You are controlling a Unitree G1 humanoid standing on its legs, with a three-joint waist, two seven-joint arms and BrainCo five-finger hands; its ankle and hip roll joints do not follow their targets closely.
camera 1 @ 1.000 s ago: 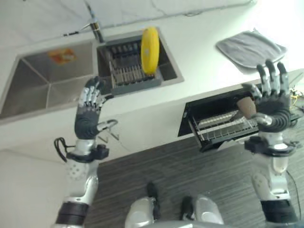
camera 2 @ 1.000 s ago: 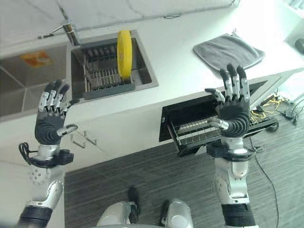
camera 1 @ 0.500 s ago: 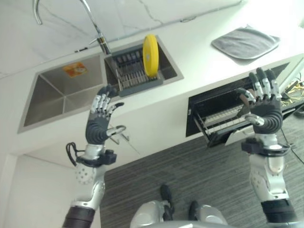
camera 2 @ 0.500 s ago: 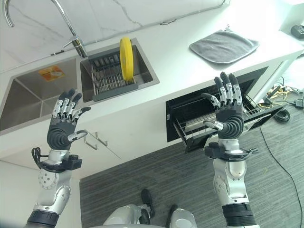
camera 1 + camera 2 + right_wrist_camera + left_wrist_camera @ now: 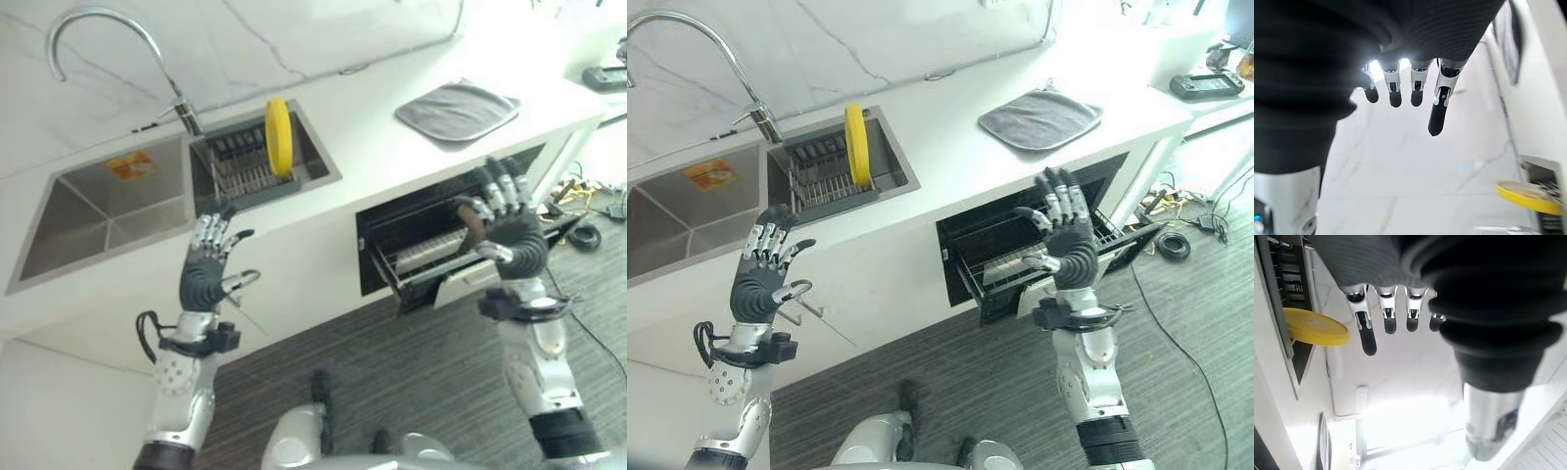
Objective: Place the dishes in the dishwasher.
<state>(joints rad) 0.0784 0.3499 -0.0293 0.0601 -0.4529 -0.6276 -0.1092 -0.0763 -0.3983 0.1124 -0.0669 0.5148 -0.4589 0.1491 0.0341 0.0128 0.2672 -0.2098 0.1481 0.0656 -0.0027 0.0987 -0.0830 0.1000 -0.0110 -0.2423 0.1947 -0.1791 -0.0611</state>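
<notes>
Since the earlier frames my camera had pulled back and tilted, widening the scene; nothing on the counter had moved. Landmark: stainless double-basin sink [image 5: 108, 220]. Round yellow plate [image 5: 278, 136] stood on edge in the dark dish rack [image 5: 240, 174] in the sink's right basin. Curved chrome faucet [image 5: 108, 49] rose behind the sink. Grey folded cloth mat [image 5: 458, 110] lay on the white countertop [image 5: 372, 157], well right of the sink. Black built-in dishwasher [image 5: 965, 245] sat below the counter, right of the sink, its wire rack [image 5: 1004, 269] pulled out. I saw the left hand [image 5: 207, 264] raised before the sink, fingers spread, empty. Right hand [image 5: 1066, 245] was raised before the dishwasher, fingers straight, empty.
</notes>
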